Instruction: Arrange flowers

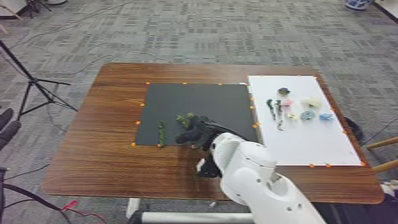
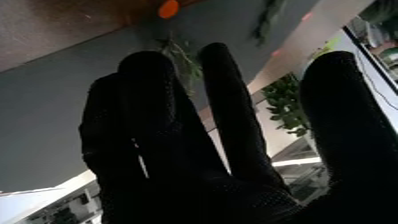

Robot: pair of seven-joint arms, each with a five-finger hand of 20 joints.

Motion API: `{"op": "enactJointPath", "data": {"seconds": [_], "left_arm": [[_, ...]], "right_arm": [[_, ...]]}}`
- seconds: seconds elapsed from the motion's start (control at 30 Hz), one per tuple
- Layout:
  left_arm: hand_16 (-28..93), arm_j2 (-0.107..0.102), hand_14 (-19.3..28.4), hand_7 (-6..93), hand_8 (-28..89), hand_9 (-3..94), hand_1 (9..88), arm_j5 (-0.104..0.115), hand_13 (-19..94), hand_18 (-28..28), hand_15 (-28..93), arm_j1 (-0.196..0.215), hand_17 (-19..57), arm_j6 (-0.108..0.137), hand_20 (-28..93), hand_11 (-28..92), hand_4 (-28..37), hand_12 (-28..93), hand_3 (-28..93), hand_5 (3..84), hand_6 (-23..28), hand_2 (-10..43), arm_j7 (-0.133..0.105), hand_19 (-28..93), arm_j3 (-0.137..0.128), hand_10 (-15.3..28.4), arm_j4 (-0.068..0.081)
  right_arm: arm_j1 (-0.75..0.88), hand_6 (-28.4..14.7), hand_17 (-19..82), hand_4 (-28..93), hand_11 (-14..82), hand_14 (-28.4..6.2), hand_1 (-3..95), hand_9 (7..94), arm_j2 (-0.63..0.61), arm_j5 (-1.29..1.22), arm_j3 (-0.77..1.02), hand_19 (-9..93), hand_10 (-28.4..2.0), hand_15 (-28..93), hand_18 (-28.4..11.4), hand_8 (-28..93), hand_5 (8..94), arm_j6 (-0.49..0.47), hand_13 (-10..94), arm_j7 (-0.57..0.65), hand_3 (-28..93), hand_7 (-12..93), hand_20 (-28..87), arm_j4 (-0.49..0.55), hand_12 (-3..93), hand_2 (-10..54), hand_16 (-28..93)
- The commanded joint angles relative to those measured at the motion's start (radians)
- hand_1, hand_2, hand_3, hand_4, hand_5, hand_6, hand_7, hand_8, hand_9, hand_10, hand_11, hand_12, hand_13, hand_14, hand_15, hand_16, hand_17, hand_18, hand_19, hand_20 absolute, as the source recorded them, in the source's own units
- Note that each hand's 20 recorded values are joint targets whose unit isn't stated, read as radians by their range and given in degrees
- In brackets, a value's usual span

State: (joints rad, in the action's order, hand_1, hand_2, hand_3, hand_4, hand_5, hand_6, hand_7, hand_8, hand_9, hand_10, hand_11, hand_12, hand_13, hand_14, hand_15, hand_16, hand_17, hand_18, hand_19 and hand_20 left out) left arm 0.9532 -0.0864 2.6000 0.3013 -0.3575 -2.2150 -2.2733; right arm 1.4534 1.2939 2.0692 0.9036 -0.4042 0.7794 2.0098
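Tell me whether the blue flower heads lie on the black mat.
No, the blue flower heads lie on the white board, to the right of the black mat.

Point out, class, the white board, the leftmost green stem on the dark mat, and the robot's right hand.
White board (image 1: 306, 145): head view, bare surface.
Leftmost green stem (image 1: 161, 133): head view, about midway along it.
Right hand (image 2: 155, 100): right wrist view, on a finger.

The right arm had a smooth white shell of rounded sections, dotted with small dark round spots. 1 black blocky part with a pale strip sat beside its wrist. The right hand wore a black, finely textured fabric glove; the left hand was black too.
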Motion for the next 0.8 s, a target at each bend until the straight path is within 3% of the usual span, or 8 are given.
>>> {"op": "enactJointPath", "data": {"seconds": [0.03, 0.17, 0.3, 0.5, 0.63, 0.8], "left_arm": [[-3, 0.008, 13.7, 7.3, -7, 28.5, 22.8, 0.005, 20, 11.6, 21, 0.009, -4.9, -0.005, 10, 10, -28.3, 11, 69, 35.9, 6.1, 16.4, -0.007, 22, -0.005, 12.8, -0.001], [-3, 0.015, 13.8, 7.0, -7, 28.5, 22.8, 0.012, 20, 11.6, 21, 0.014, -4.9, -0.004, 11, 10, -28.3, 11, 69, 35.7, 6.8, 16.4, -0.016, 22, -0.004, 12.9, -0.006], [-3, 0.024, 13.9, 6.7, -7, 28.6, 22.5, 0.013, 20, 11.6, 21, 0.024, -4.9, -0.007, 11, 10, -28.3, 11, 69, 35.6, 7.2, 16.6, -0.026, 22, -0.008, 13.0, -0.011], [-3, 0.033, 13.9, 6.2, -7, 28.6, 22.3, 0.016, 20, 11.7, 21, 0.038, -5.0, -0.011, 11, 10, -28.3, 11, 69, 35.6, 7.5, 16.6, -0.030, 22, -0.010, 13.1, -0.017], [-3, 0.037, 13.9, 6.4, -6, 28.6, 22.3, 0.026, 20, 11.7, 21, 0.057, -5.0, 0.010, 11, 10, -28.3, 11, 69, 35.6, 7.6, 16.6, -0.044, 22, -0.013, 13.1, -0.027], [-3, 0.035, 13.9, 6.6, -7, 28.8, 22.2, 0.029, 20, 11.8, 22, 0.052, -5.0, 0.008, 11, 10, -28.3, 11, 70, 35.8, 7.7, 16.7, -0.045, 23, 0.003, 13.2, -0.028]], "right_arm": [[0.006, -6.2, 33, -17, 8.4, -19.4, 28.9, 50.8, -0.002, -0.012, 0.013, 84, -28.4, 72, -28.4, -11, 66.7, -0.001, 60, -0.015, 67, 7, 32, 0.026, 15.6, 0.1, 20], [0.025, -6.3, 32, -17, 7.8, -19.3, 29.6, 50.0, -0.019, -0.002, 0.054, 84, -28.4, 72, -28.4, -11, 69.9, 0.084, 60, -0.032, 66, 7, 31, 0.044, 14.9, 0.9, 20], [0.011, -10.1, 32, -17, 10.0, -19.3, 28.9, 50.5, -0.061, 0.087, 0.094, 84, -28.4, 72, -28.4, -9, 62.6, 0.217, 60, -0.023, 67, 8, 31, 0.022, 15.6, 1.1, 19], [-0.018, -11.4, 33, -18, 14.0, -19.0, 30.5, 57.3, -0.122, 0.064, 0.199, 86, -27.5, 72, -28.4, -9, 61.5, 0.205, 63, 0.059, 69, 8, 31, -0.013, 15.7, 0.7, 19], [-0.037, -11.7, 33, -18, 14.2, -18.9, 31.7, 58.3, -0.119, 0.068, 0.248, 86, -27.2, 72, -28.4, -9, 61.4, 0.198, 63, 0.101, 69, 8, 31, -0.073, 15.7, -0.6, 20], [-0.057, -11.8, 34, -19, 14.6, -18.1, 34.6, 60.0, -0.136, 0.154, 0.245, 87, -26.3, 72, -28.4, -9, 62.3, 0.224, 65, 0.134, 69, 8, 31, -0.139, 15.6, -2.7, 20]]}}
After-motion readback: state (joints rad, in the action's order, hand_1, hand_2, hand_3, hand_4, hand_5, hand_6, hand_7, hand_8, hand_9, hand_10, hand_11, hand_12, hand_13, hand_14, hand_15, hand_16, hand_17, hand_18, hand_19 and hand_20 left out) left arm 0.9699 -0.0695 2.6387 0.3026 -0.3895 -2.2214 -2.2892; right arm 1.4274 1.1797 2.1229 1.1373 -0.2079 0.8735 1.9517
